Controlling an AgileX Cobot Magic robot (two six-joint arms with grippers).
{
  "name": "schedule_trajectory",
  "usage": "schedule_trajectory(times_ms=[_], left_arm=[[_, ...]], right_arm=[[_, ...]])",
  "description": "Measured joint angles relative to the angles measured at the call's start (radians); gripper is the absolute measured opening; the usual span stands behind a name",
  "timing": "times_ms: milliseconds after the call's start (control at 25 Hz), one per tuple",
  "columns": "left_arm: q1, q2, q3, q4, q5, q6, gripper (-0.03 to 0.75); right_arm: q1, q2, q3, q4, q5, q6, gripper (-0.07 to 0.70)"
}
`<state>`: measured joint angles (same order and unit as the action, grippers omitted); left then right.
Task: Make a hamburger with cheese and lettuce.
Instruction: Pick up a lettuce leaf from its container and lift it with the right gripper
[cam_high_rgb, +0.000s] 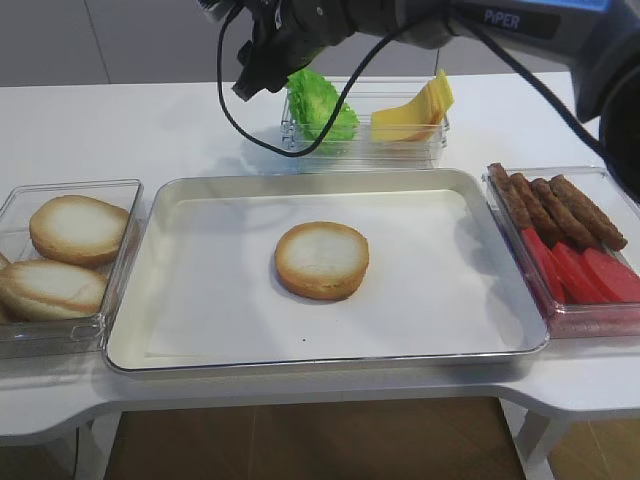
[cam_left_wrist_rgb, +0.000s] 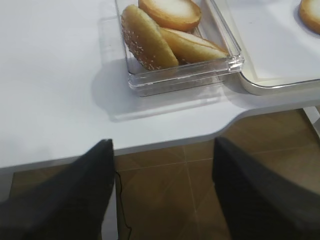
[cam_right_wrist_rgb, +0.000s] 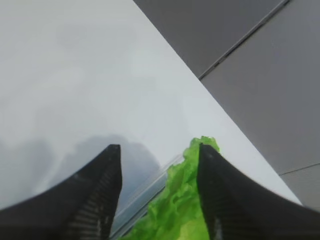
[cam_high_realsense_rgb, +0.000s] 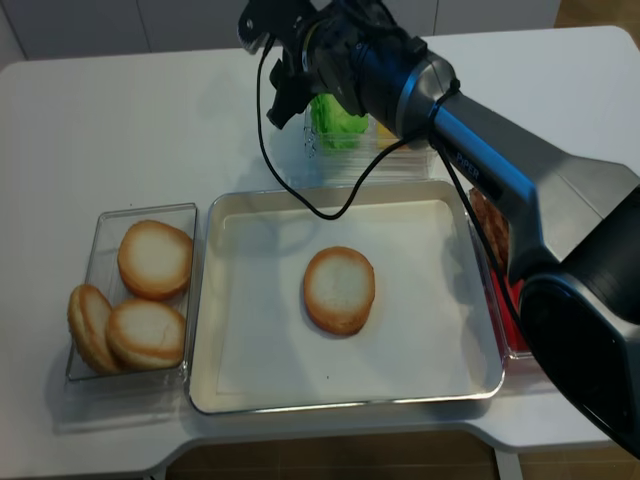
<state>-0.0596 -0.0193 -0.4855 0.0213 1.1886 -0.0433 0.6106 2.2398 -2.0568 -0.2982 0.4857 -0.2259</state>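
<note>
Currently your right gripper (cam_right_wrist_rgb: 157, 165) hangs spread wide over the lettuce (cam_right_wrist_rgb: 172, 210); hamburger (cam_high_rgb: 322, 260) bare on tray (cam_high_rgb: 180, 300); left gripper (cam_left_wrist_rgb: 162, 195) likewise parted.

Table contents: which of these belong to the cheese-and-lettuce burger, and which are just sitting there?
For the job:
- bun half on the tray
- lettuce, right tool open over it
- cheese

Lying about:
- spare buns in the left box
- sausages
- red slices
</note>
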Motion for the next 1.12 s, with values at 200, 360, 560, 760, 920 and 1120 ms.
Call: schedule_trajectory(times_ms=[200,360,560,760,920,1120], left_arm=[[0.0,0.0,0.0,0.0,0.0,0.0,0.46],[0.0,0.0,0.0,0.0,0.0,0.0,0.46],[0.0,0.0,0.0,0.0,0.0,0.0,0.46],[0.0,0.0,0.0,0.0,0.0,0.0,0.46],[0.0,0.0,0.0,0.0,0.0,0.0,0.46],[0.0,0.0,0.0,0.0,0.0,0.0,0.46]], right_arm=[[0.0,0.0,0.0,-0.068,-0.002,0.044,0.367],[0.0,0.002,0.0,-0.083,-0.002,0.074,0.367],[0.002,0.02,0.0,-0.087,-0.004,0.085,0.367],[0.002,0.029,0.0,-0.106,-0.012,0.091,0.366],[0.002,0.04,0.0,-0.131,-0.014,0.113,0.365],[0.002,0.04,0.0,-0.165,-0.019,0.132,0.301]])
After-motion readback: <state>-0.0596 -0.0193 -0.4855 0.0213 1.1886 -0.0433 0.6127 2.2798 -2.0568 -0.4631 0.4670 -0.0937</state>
